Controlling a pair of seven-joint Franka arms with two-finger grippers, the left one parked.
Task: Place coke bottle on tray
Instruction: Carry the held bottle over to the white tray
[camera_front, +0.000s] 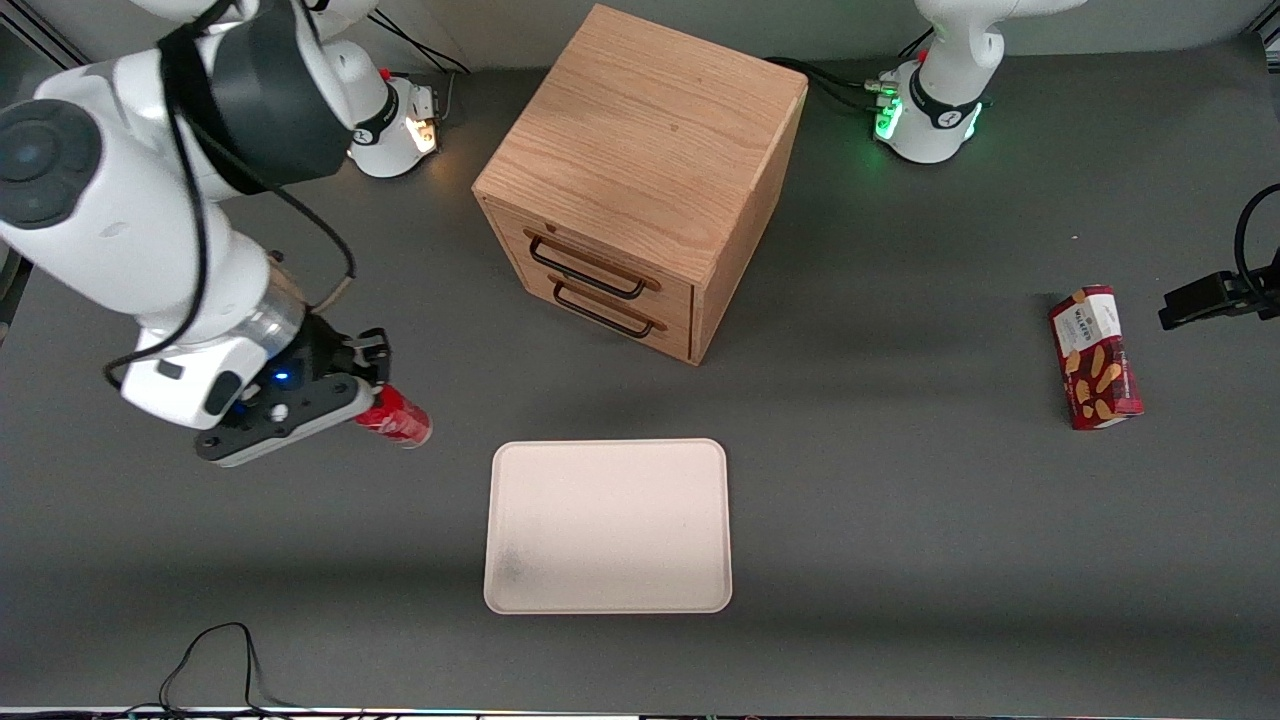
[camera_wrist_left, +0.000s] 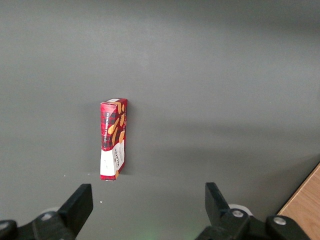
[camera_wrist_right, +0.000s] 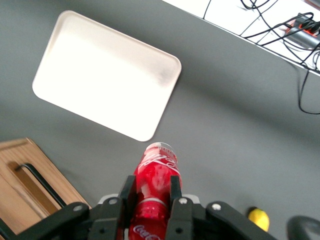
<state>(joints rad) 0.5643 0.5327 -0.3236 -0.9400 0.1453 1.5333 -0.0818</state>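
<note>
My right gripper (camera_front: 372, 398) is shut on the coke bottle (camera_front: 397, 417), a small red bottle with white script. It holds the bottle tilted above the table, beside the tray toward the working arm's end. In the right wrist view the bottle (camera_wrist_right: 156, 185) sits between the two black fingers (camera_wrist_right: 127, 192), its base pointing away from the gripper (camera_wrist_right: 151, 192). The pale cream-pink tray (camera_front: 608, 525) lies flat and bare, nearer the front camera than the cabinet. It also shows in the right wrist view (camera_wrist_right: 105, 70), apart from the bottle.
A wooden two-drawer cabinet (camera_front: 640, 180) stands in the middle, farther from the front camera than the tray. A red snack box (camera_front: 1095, 357) lies toward the parked arm's end, also in the left wrist view (camera_wrist_left: 113, 138). A small yellow object (camera_wrist_right: 258, 218) lies near the gripper.
</note>
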